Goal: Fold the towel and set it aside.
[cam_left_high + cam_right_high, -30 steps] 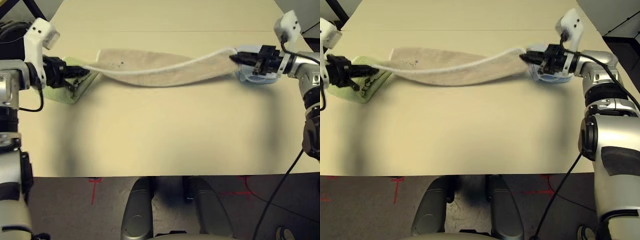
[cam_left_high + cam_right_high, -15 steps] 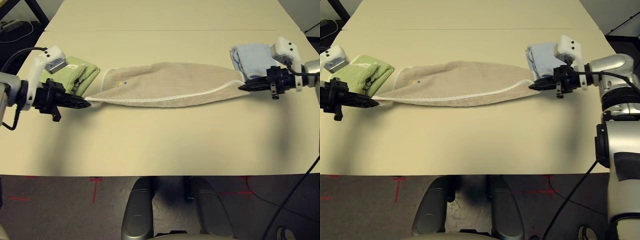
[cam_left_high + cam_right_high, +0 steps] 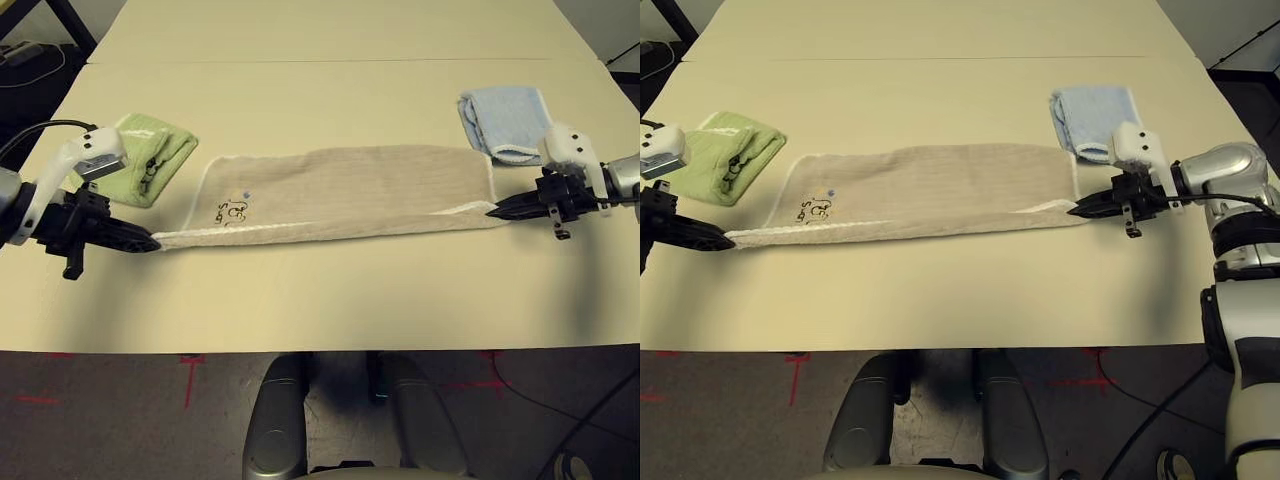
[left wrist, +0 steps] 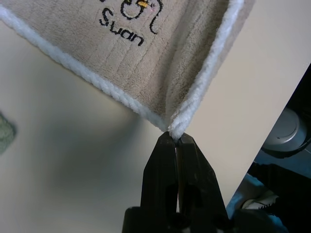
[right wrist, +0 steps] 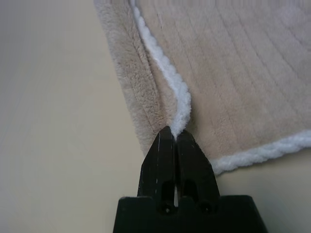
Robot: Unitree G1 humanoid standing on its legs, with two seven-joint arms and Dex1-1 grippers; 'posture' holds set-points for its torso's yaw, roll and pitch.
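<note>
Beige towel (image 3: 340, 192) stretched flat in a long band across the middle of the cream table (image 3: 330, 290), folded lengthwise, white edging along its near side and embroidered logo (image 3: 231, 211) toward its left end. Left gripper (image 3: 148, 243) low at the towel's near left corner, fingers (image 4: 163, 174) clenched on the white-edged corner. Right gripper (image 3: 497, 211) low at the near right corner, fingers (image 5: 194, 167) likewise pinched tight on the edging. Folded green towel (image 3: 148, 157) on the table just beyond the left end, close to the beige cloth but apart from it. Folded light blue towel (image 3: 504, 122) beyond the right end, just beside the far right corner
</note>
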